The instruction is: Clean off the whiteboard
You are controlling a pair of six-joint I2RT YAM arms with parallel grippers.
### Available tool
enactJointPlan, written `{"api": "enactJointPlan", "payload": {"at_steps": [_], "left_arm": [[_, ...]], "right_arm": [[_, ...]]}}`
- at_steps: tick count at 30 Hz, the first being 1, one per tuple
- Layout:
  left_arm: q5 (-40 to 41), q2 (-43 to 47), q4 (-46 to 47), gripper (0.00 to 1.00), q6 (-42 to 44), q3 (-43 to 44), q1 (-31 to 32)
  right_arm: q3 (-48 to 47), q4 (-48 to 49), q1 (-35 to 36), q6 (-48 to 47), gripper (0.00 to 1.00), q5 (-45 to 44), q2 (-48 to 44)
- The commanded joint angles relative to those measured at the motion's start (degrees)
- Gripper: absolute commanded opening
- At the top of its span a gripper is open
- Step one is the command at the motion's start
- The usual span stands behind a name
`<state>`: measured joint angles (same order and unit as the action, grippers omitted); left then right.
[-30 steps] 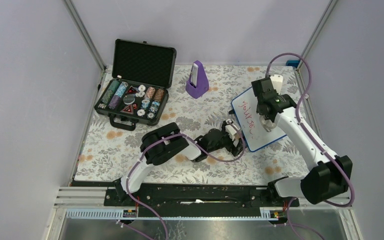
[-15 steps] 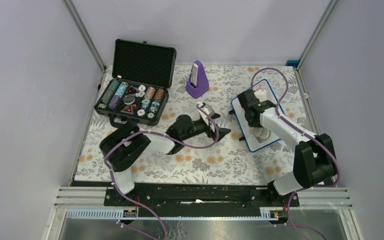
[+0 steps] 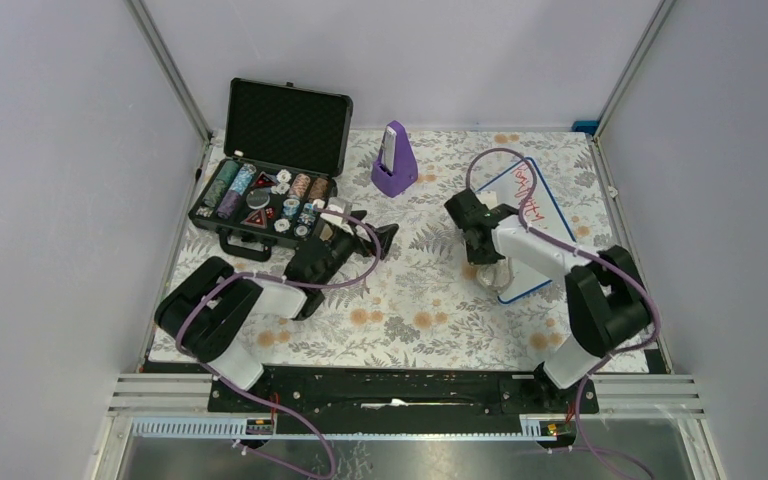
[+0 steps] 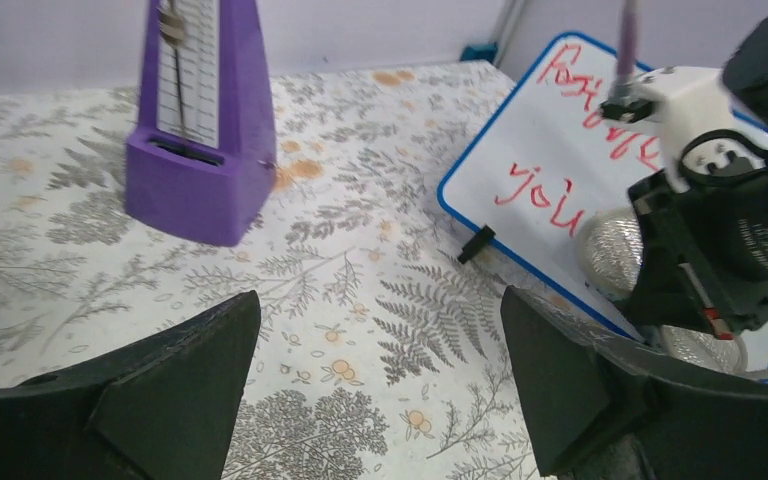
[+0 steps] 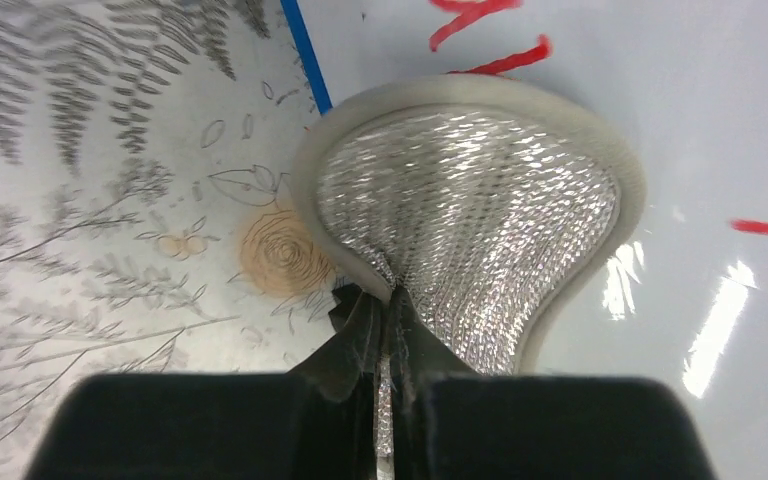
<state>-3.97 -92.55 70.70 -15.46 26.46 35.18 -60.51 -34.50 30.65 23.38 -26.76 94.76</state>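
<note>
The whiteboard [image 3: 540, 212], white with a blue rim and red handwriting, lies on the flowered tablecloth at the right; it also shows in the left wrist view [image 4: 560, 150] and the right wrist view [image 5: 660, 90]. My right gripper [image 3: 492, 268] is shut on a silvery cloth pad with a pale rim [image 5: 470, 200]. The pad is pressed down across the board's left edge, partly on the board and partly on the cloth [image 4: 608, 245]. My left gripper [image 3: 372, 228] is open and empty, well above the tablecloth left of the board, its fingers [image 4: 160, 390] wide apart.
A purple metronome [image 3: 394, 160] stands at the back middle, also in the left wrist view [image 4: 200, 120]. An open black case of poker chips [image 3: 270, 195] sits at the back left. A small black piece [image 4: 477, 243] lies by the board's left rim.
My left gripper has swung left, away from the board and toward the chip case. My right gripper has brought the pad down to the board's left edge.
</note>
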Motion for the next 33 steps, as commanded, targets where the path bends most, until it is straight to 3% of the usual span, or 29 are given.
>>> {"api": "enactJointPlan", "payload": {"at_steps": [1, 5, 10, 16, 20, 23, 29, 33], "left_arm": [[8.8, 5.5, 6.4, 0.99, -0.1, -2.1, -0.1], [10.7, 5.7, 6.4, 0.99, -0.1, -2.5, -0.4], [9.9, 4.9, 4.8, 0.99, -0.1, -1.6, -0.4], [9.9, 5.2, 3.8, 0.99, 0.4, -1.3, -0.4], [10.2, 5.0, 3.7, 0.99, 0.6, -1.3, -0.4], [10.6, 5.0, 3.7, 0.99, 0.8, -1.4, -0.4], [10.7, 4.9, 3.7, 0.99, 0.9, -1.4, -0.4], [10.8, 4.9, 3.7, 0.99, 0.9, -1.4, -0.4]], "right_arm": [[-7.3, -6.2, -1.0, -0.6, 0.00, -2.8, -9.5], [-10.9, -9.4, -6.2, -3.3, 0.00, -12.4, -12.1], [-10.1, -10.1, -9.0, -4.4, 0.00, -22.3, -8.7], [-7.8, -7.2, -8.0, -1.7, 0.00, -16.6, 0.1], [-7.3, -6.8, -1.5, 1.8, 0.00, -16.4, 7.2], [-6.2, -3.7, 1.0, 3.3, 0.00, -9.1, 11.0], [-8.0, -3.4, 4.0, 3.1, 0.00, -6.0, 12.2], [-12.7, -8.2, 3.8, 0.6, 0.00, -11.9, 5.4]]}}
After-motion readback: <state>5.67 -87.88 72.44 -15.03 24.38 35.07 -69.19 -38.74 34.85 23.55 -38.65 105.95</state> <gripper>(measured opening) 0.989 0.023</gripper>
